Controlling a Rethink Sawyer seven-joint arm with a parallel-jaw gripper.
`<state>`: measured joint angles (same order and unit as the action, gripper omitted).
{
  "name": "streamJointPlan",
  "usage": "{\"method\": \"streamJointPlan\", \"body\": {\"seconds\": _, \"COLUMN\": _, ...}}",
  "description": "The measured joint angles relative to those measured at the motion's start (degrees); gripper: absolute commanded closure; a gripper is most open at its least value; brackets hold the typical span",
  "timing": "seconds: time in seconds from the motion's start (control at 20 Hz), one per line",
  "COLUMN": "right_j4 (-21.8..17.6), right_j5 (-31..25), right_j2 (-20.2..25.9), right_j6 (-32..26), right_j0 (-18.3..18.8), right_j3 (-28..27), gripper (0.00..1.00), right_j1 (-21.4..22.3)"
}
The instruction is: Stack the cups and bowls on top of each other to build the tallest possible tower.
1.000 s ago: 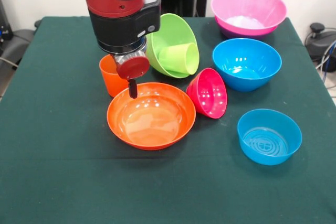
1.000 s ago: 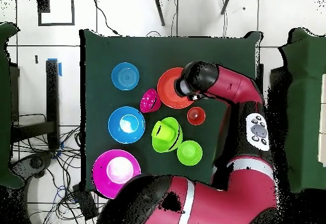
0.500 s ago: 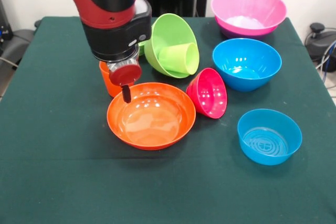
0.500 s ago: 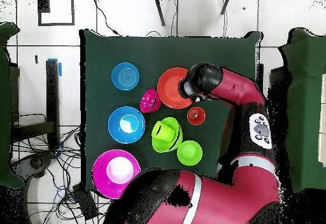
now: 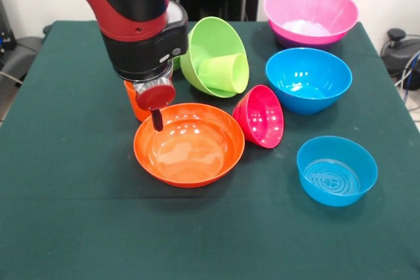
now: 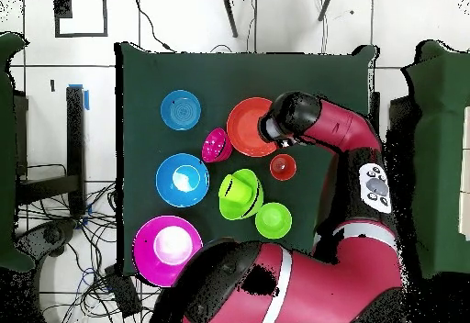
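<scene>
- No real tower yet: pieces lie spread over the surface point(image 5: 59, 214). Only nestings: lime cup point(image 5: 224, 73) lying inside the tipped green bowl point(image 5: 211, 47), and pink bowl point(image 5: 311, 12) sitting on something purple, barely visible under it.
- Loose: orange bowl point(image 5: 189, 143), red bowl point(image 5: 260, 117) tipped on its side, large blue bowl point(image 5: 308, 79), small blue bowl point(image 5: 336, 170), orange cup point(image 5: 136, 101), second green bowl point(image 6: 274, 220).
- Most stacking left, by my read.
- End effector point(image 5: 157, 119) hangs just over the orange bowl's far rim, orange cup right behind it.
- Only one dark tip shows; can't tell how open it is. Nothing seen in its hold.
</scene>
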<state>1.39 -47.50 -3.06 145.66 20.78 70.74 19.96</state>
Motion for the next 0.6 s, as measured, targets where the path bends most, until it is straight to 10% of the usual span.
{"method": "streamJointPlan", "body": {"seconds": 0.6, "right_j4": 0.0, "right_j5": -0.01, "right_j2": -0.13, "right_j6": 0.0, "right_j0": -0.2, "right_j3": -0.56, "gripper": 0.0, "right_j1": -0.47}}
